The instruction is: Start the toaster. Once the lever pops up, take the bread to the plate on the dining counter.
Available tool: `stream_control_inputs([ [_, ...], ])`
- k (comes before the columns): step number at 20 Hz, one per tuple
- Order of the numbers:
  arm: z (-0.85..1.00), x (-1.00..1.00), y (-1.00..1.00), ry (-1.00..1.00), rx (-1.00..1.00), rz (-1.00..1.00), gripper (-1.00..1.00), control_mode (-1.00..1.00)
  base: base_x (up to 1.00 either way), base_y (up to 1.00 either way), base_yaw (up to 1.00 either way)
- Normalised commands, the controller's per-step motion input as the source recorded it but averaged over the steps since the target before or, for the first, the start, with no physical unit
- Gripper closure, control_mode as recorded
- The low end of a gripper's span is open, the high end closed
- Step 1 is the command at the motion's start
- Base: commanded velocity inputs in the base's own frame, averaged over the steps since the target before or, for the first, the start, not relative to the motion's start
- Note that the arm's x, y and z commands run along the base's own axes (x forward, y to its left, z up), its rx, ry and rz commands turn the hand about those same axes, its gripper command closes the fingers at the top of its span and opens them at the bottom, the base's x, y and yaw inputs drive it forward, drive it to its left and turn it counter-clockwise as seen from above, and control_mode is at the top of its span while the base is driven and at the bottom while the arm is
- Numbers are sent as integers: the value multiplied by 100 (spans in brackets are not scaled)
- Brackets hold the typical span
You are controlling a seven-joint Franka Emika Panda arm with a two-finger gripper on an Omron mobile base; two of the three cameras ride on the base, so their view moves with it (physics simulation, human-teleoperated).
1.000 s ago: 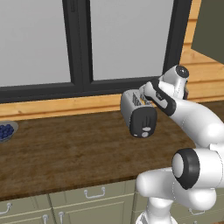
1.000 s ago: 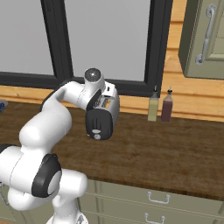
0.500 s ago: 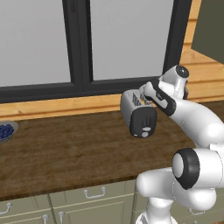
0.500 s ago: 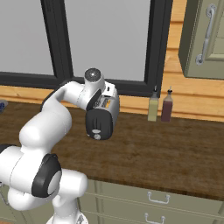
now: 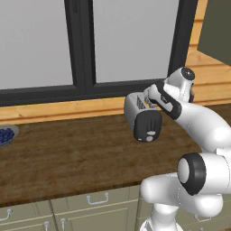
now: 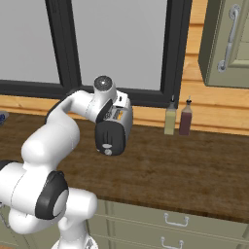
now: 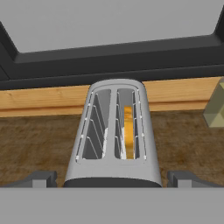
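Here the small silver-grey boxy toaster (image 5: 143,118) with its black end panel stood on the dark wood-grain countertop (image 5: 67,153), close under the black-framed window (image 5: 81,49); the white arm's two-finger gripper (image 7: 112,179) hung just above its near end, finger tips (image 7: 41,178) spread wide, one at 8 o'clock and one at 4 o'clock of the toaster, touching nothing. In the hand view the golden-tan slice of bread (image 7: 128,131) sat sunk in the right-hand slot (the left slot showed bare wire guides). Two bottles (image 6: 177,116), one pale and one dark, stood at 3 o'clock of the toaster; a grey bowl of blue berries (image 5: 6,134) lay far off at 9 o'clock.
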Motion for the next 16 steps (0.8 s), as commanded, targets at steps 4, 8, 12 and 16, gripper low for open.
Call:
stream_control_inputs([
  [4,0,0,0,0,0,0,-100,-100,0,0,0],
  [8,0,0,0,0,0,0,-100,-100,0,0,0],
  [12,0,0,0,0,0,0,-100,-100,0,0,0],
  [16,0,0,0,0,0,0,-100,-100,0,0,0],
])
